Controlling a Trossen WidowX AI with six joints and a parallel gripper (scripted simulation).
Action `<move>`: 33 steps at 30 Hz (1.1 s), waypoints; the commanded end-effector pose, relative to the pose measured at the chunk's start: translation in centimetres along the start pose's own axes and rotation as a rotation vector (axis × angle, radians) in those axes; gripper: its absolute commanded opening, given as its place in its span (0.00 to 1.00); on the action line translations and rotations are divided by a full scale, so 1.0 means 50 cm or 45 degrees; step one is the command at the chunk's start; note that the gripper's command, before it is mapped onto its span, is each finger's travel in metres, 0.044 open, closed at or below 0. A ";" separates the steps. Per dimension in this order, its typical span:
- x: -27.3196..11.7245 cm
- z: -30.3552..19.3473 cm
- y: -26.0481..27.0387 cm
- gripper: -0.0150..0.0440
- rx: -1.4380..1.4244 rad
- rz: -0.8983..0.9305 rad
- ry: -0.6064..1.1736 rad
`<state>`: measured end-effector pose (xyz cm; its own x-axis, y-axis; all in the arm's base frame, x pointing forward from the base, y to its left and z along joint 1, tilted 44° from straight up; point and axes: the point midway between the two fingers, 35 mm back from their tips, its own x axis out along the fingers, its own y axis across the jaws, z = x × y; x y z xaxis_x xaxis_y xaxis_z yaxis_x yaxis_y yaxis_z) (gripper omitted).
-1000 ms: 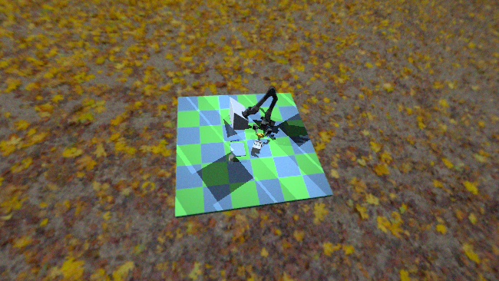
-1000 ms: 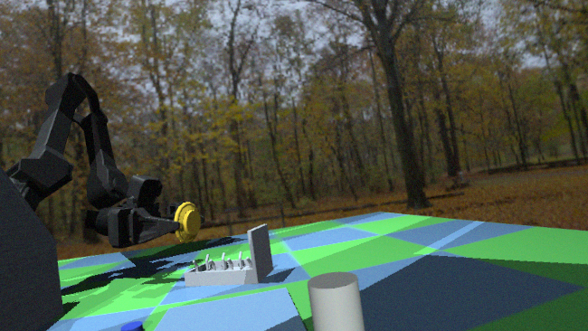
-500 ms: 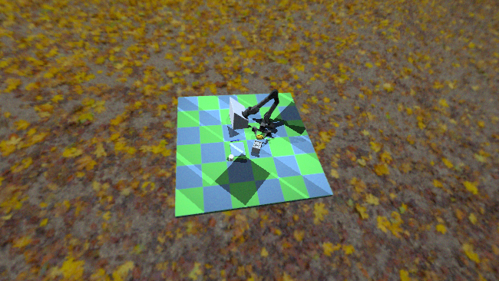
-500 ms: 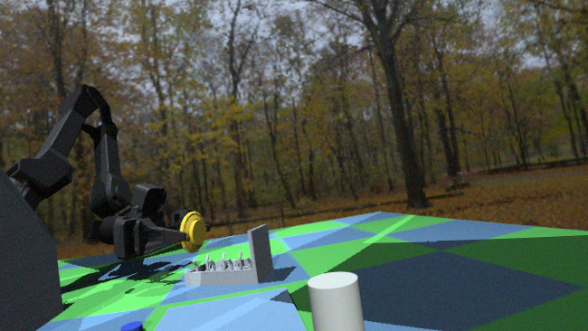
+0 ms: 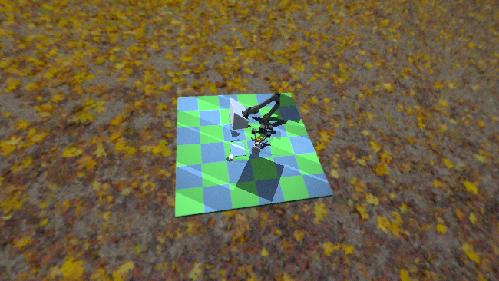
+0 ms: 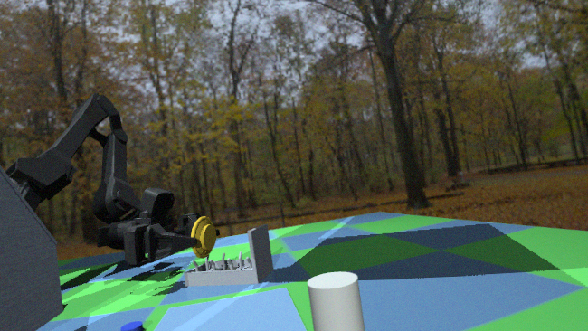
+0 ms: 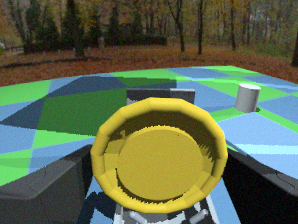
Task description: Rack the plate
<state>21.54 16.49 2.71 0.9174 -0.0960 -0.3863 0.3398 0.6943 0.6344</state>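
The yellow plate (image 5: 259, 139) (image 6: 204, 237) (image 7: 160, 162) stands on edge, its hollow face toward the wrist camera. My gripper (image 6: 205, 238) (image 7: 158, 154) is shut on it, one finger at each side of its rim. The grey dish rack (image 5: 256, 149) (image 6: 222, 278) (image 7: 142, 94) stands on the checkered board, with short rails and a tall wall at its far end. The plate is above the rack's near end, its lower edge close to the rail tops in the exterior view. The plate hides most of the rack in the wrist view; whether they touch cannot be told.
A white cylinder (image 5: 230, 157) (image 6: 336, 303) (image 7: 247, 98) stands beyond a pale blue square (image 5: 237, 149) (image 6: 231, 314) (image 7: 255, 131), which lies beside the rack. A small blue object (image 6: 132, 326) is at the bottom of the exterior view. A large grey block (image 5: 239, 123) (image 6: 27, 253) stands near the arm.
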 end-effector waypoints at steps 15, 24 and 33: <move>0.027 0.004 -0.015 0.25 0.015 0.008 0.000; 0.031 -0.037 -0.017 0.25 0.029 0.015 0.001; 0.029 -0.027 -0.022 0.25 0.010 0.008 0.011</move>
<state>22.24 16.66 0.47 0.9180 -0.0857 -0.3871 0.3359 0.6869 0.6445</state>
